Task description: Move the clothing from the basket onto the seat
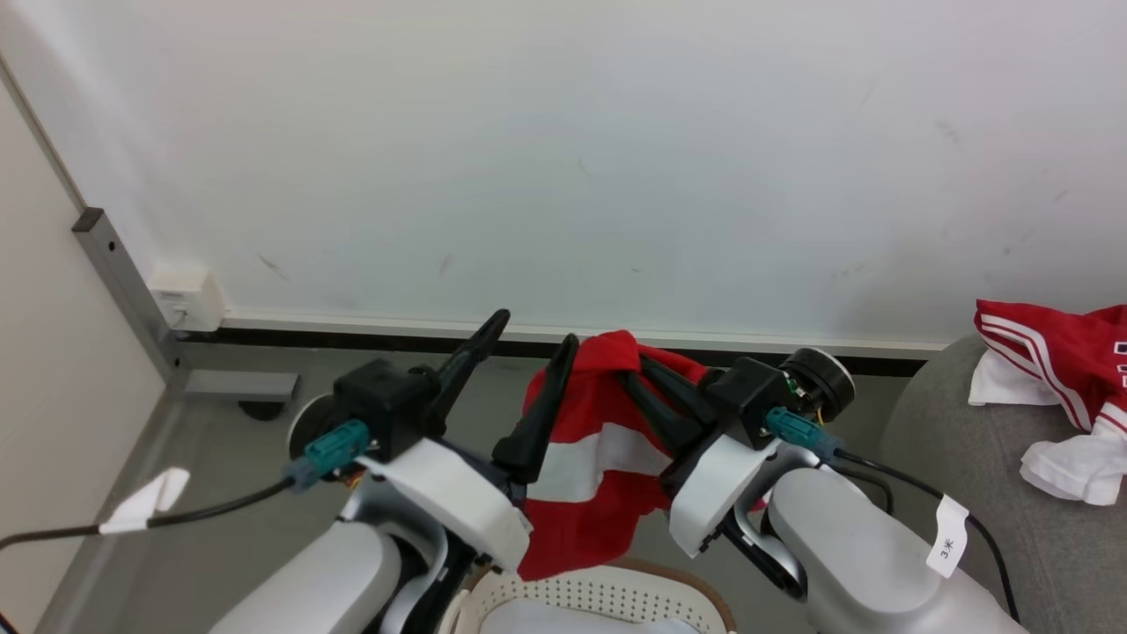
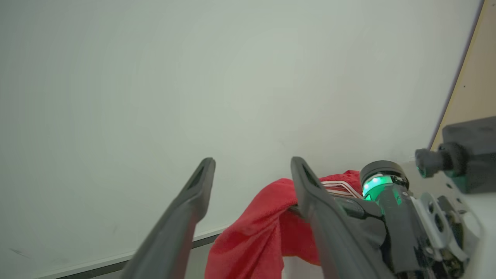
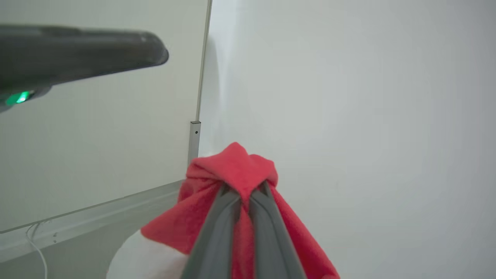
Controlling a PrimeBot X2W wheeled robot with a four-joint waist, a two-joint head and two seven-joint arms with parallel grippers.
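Right gripper [image 3: 245,190] pinched the garment [image 1: 599,458] by its bunched top, so I had it hanging clear above the basket [image 1: 607,590]; left gripper [image 1: 536,329] stood open and empty alongside, seat [image 1: 968,458] waiting at right

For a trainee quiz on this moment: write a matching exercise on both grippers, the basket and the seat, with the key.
Things:
1. left gripper
2. right gripper
3. basket
4. seat

States:
A. shut on the red garment
B. beneath the red garment
C. open, holding nothing
D. bears other clothing

Pairs: 1-C, 2-A, 3-B, 4-D
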